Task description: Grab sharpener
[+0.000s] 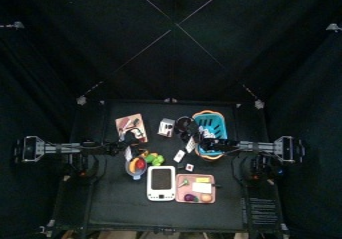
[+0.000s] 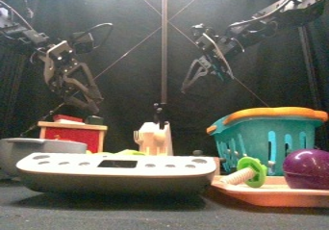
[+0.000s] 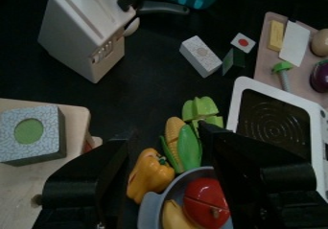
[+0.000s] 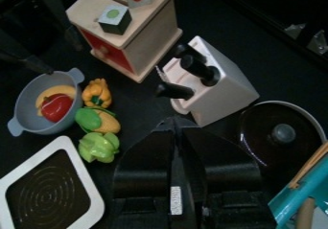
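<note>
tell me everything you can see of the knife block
The knife block is a pale, cream wedge-shaped block with a slanted top, standing upright on the black table. Black knife handles stick out of its slots. It stands apart from the red-and-wood box and a dark round lid. Neither gripper touches it.
</note>
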Action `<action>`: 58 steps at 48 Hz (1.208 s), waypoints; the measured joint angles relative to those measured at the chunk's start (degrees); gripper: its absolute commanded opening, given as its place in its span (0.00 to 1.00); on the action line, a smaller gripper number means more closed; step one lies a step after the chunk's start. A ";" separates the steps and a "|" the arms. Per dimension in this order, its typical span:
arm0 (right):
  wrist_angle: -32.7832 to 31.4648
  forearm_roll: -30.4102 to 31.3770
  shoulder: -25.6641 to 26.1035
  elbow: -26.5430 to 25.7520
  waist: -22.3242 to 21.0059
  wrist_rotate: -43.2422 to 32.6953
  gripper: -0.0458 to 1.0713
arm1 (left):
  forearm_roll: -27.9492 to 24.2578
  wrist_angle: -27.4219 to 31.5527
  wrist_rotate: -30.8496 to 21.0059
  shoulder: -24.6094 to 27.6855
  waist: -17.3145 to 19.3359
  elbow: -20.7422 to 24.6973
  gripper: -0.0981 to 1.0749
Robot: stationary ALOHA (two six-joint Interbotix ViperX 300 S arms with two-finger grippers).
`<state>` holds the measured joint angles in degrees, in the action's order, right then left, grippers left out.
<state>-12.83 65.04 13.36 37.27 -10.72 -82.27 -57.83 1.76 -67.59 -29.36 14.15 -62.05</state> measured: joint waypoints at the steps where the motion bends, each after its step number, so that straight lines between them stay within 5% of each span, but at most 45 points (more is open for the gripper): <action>1: 0.00 0.53 0.00 -0.09 0.00 0.00 0.48 | -0.53 0.09 -0.18 0.00 0.44 0.00 0.84; 12: -0.35 8.09 -0.18 -0.70 -0.26 -0.09 0.49 | -0.97 0.00 -0.44 2.29 2.72 2.81 0.84; 24: -6.42 12.30 -5.45 -4.22 -0.53 0.09 0.68 | -7.82 -0.18 -0.44 16.96 8.44 12.92 0.84; 32: -8.17 12.48 -8.00 -6.68 -0.53 0.09 0.73 | -8.79 -0.79 -0.53 23.73 10.99 18.02 0.84; 44: -9.05 15.82 -12.66 -9.76 -0.44 0.18 0.72 | -9.49 -4.22 -0.53 21.80 10.99 18.11 0.84; 58: -10.63 17.84 -13.97 -10.63 -1.58 0.88 0.72 | -9.49 -4.39 -0.44 14.41 10.99 12.66 0.84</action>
<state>-23.47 82.88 -0.62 26.63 -12.30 -81.39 -67.32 -2.64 -68.03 -14.94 25.14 -49.39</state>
